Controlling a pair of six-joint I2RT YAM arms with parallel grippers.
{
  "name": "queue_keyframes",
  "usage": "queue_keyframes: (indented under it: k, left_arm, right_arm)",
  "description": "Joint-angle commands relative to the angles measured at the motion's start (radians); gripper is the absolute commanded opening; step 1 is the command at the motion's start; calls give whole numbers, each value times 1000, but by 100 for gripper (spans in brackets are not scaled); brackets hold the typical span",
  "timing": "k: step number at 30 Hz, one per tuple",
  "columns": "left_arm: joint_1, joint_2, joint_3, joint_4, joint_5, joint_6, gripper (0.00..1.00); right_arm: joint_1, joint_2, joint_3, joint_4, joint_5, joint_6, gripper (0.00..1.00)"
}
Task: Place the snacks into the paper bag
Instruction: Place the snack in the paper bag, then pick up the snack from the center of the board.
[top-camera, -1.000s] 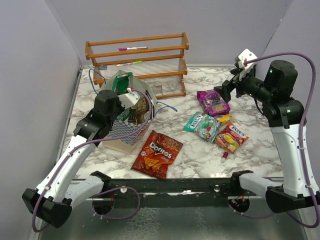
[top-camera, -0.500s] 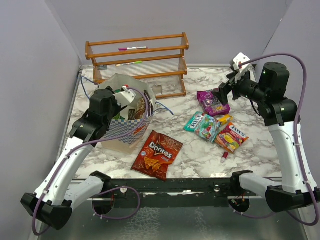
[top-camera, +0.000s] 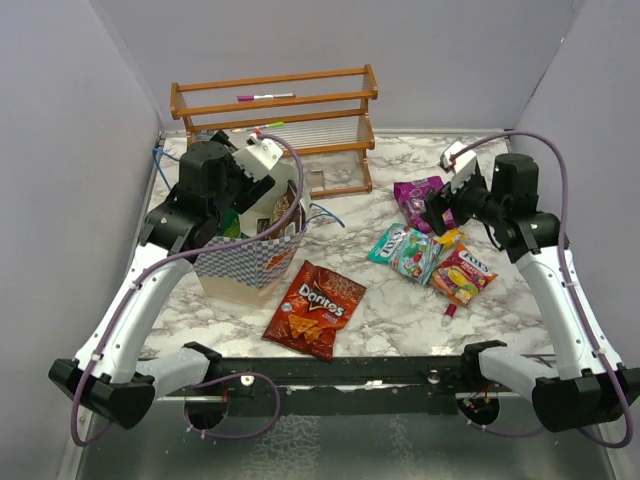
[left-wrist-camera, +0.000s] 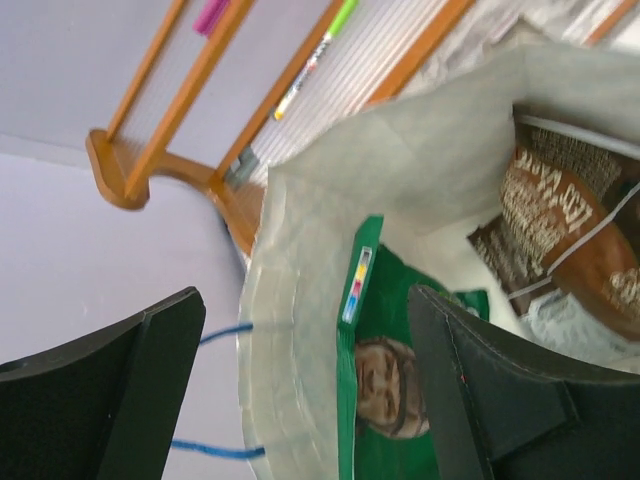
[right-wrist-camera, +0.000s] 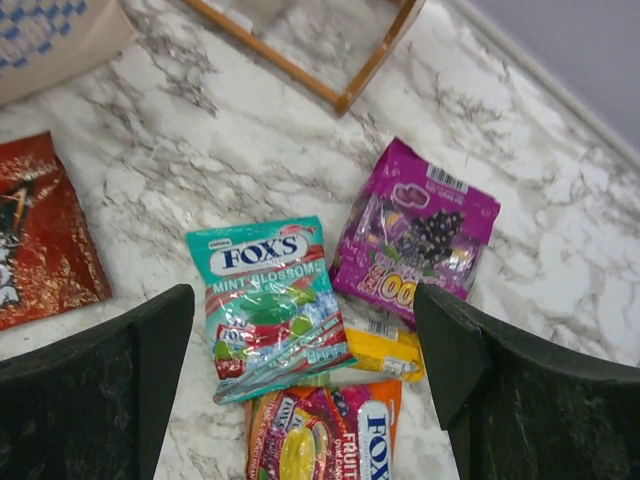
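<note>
The paper bag (top-camera: 248, 262), blue-and-white checks over a tan base with an orange mark, stands with its mouth open right under the left pincer (top-camera: 252, 178). That pincer's fingers are spread wide and hold nothing. The left wrist view looks down into the bag's pale inside. There a green chips packet (left-wrist-camera: 385, 400) sits between the fingers and a glossy brown bag (left-wrist-camera: 560, 230) lies past the right-hand finger, with blue string handles (left-wrist-camera: 212, 335) outside the rim. The top view, blocked by the arm, shows little of these contents.

The right pincer (right-wrist-camera: 300, 390), likewise spread and empty, hovers above the teal Fox's pack (right-wrist-camera: 262, 300). The magenta pack (right-wrist-camera: 415, 235) lies just beyond it and the red-yellow pack (right-wrist-camera: 320, 440) nearer its wrist. The Doritos packet (top-camera: 315, 308) lies on the marble table (top-camera: 400, 320) well to this pincer's left, near the bag. The wooden rack (top-camera: 275, 110) stands beyond both pincers.
</note>
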Motion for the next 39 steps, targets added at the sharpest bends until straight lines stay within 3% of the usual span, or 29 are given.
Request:
queue_keyframes:
  k: [1, 5, 11, 17, 23, 30, 39]
  left_arm:
    - [5, 51, 105, 55, 90, -87, 86]
    - [4, 96, 163, 68, 152, -128, 88]
    - [4, 140, 182, 77, 215, -155, 88]
    - [4, 172, 195, 66, 286, -174, 88]
    - [4, 180, 212, 47, 340, -189, 88]
    - [4, 193, 241, 71, 305, -157, 90]
    - [4, 185, 270, 89, 287, -142, 91]
  right_arm:
    - [-4, 0, -118, 51, 109, -40, 91]
    - [-4, 31, -207, 104, 164, -39, 89]
    - [-4, 97, -281, 88, 105, -71, 89]
    - [-4, 176, -325, 94, 140, -106, 87]
    - [8, 230, -302, 60, -121, -147, 82]
    - [155, 346, -276, 150, -281, -127, 81]
    - [374, 580, -231, 311, -265, -77, 81]
